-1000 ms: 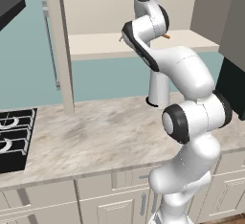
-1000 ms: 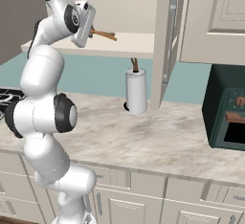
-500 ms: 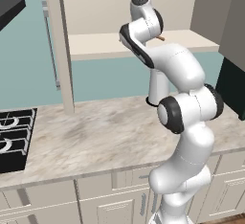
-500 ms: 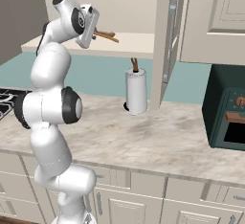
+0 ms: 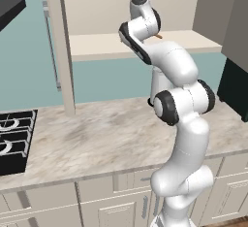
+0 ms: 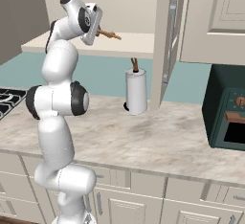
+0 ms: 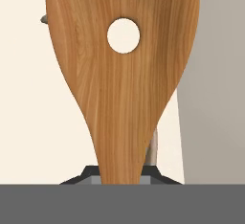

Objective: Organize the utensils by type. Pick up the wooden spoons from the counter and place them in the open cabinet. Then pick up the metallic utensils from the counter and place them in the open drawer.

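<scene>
My gripper (image 6: pixel 98 29) is shut on the handle of an orange-brown wooden spoon (image 6: pixel 110 35), held up at the level of the open cabinet's shelf (image 6: pixel 136 44). The spoon's far end (image 5: pixel 159 35) pokes out past my hand just above the shelf (image 5: pixel 97 47). In the hand view the spoon's broad bowl (image 7: pixel 122 74), with a round hole in it, rises from between the fingertips of the gripper (image 7: pixel 122 176), in front of the cream cabinet interior. A slim pale piece (image 7: pixel 152 149) shows behind it; what it is I cannot tell. The marbled counter (image 5: pixel 92 138) lies below.
A white utensil holder (image 6: pixel 136 94) stands on the counter under the shelf. The cabinet's open door (image 6: pixel 165 41) hangs to the right of it. A dark oven (image 6: pixel 227 108) sits at the right and a black stove (image 5: pixel 12 141) at the left.
The arm has swung the gripper and the spoon a little further over the shelf, and its upper links have turned. The grip has not changed.
</scene>
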{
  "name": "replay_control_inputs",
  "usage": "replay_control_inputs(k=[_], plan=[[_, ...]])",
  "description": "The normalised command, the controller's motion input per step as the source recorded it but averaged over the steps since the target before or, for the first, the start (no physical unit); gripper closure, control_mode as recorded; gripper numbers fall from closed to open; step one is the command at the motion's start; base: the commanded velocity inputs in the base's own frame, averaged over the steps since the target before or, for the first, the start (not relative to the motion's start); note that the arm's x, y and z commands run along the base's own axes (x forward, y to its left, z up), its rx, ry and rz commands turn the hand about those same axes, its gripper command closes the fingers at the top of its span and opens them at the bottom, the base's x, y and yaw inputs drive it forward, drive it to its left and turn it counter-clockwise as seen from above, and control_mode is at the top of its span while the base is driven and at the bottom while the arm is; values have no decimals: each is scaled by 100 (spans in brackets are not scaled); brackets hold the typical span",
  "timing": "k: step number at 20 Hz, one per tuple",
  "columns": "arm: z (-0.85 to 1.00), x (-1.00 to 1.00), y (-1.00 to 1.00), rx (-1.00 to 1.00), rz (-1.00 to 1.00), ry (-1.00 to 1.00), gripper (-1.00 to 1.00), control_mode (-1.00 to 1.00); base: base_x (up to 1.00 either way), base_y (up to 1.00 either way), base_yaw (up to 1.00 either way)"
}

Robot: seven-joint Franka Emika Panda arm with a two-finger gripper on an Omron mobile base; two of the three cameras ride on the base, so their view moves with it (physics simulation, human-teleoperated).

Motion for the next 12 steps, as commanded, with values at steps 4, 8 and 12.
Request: replay_control_inputs(k=[4, 8, 12], plan=[[-13, 46, 1, 0, 0, 0, 100, -100, 0, 0, 0], [-31, 8, 0, 0, 0, 0, 100, -100, 0, 0, 0], [-32, 5, 0, 0, 0, 1, -100, -100, 0, 0, 0]])
